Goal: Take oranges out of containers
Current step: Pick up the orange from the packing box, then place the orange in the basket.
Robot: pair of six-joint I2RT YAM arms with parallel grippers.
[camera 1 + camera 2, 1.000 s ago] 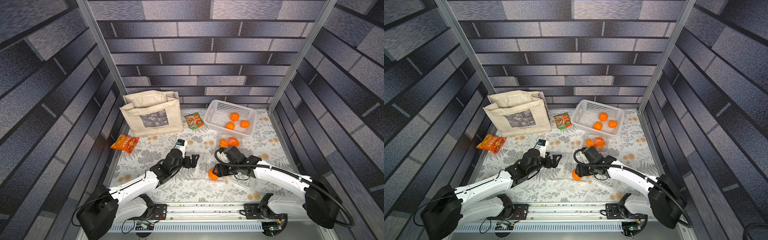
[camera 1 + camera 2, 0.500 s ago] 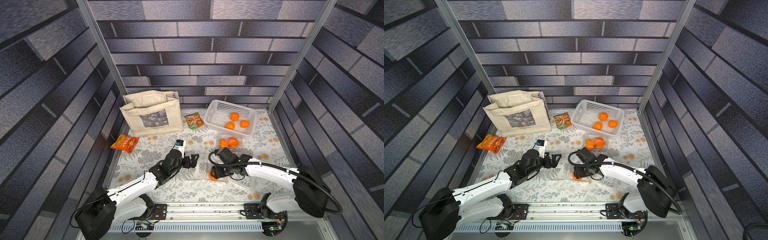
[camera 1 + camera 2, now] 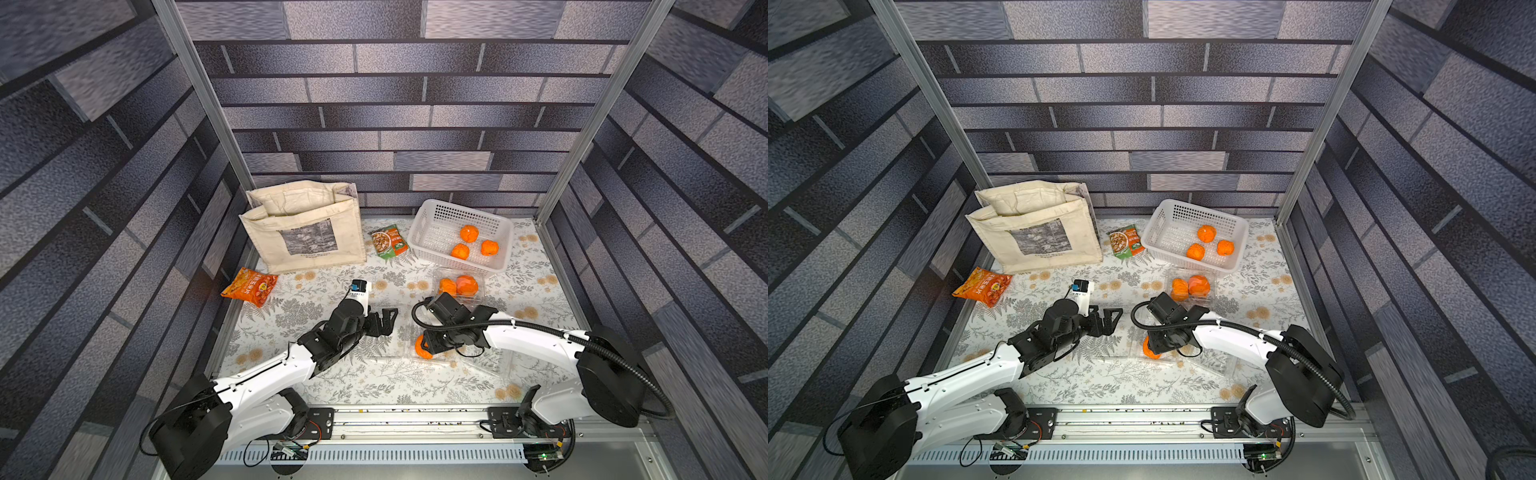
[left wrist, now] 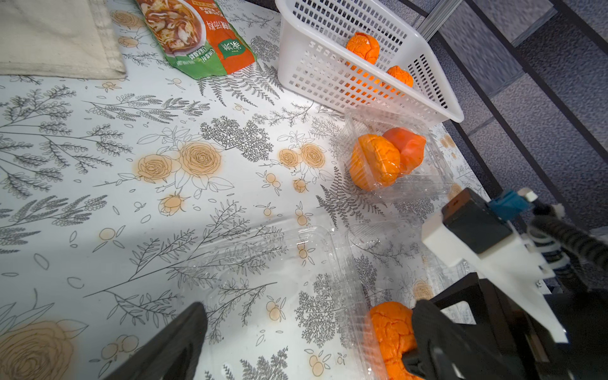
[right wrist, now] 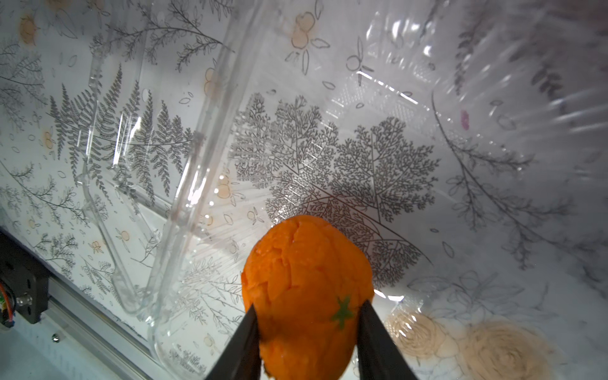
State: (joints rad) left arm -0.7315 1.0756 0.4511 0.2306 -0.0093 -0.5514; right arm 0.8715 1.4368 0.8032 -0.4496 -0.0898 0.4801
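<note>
My right gripper (image 5: pixel 308 307) is shut on one orange (image 5: pixel 306 279), both fingers pressed to its sides, low inside an open clear container (image 5: pixel 378 108) at the front middle. Both top views show that orange (image 3: pixel 420 348) (image 3: pixel 1149 350) under the right gripper (image 3: pixel 428 343). Just left of it, my left gripper (image 3: pixel 386 322) (image 4: pixel 309 314) hangs open and holds nothing, over the container's lid (image 4: pixel 263 260). Two more oranges (image 3: pixel 459 286) lie in a closed container (image 4: pixel 427 177) farther back. Three oranges (image 3: pixel 471 243) lie in the white basket (image 3: pixel 432 220).
Another open, empty clear container (image 3: pixel 486 361) lies under the right arm. A beige tote bag (image 3: pixel 303 232) stands at the back left, with a green snack packet (image 3: pixel 388 241) beside it. An orange snack packet (image 3: pixel 249 286) lies by the left wall.
The right jaws have narrowed onto the orange, and the right wrist has swung a little to the left. The left arm has stayed where it was, open.
</note>
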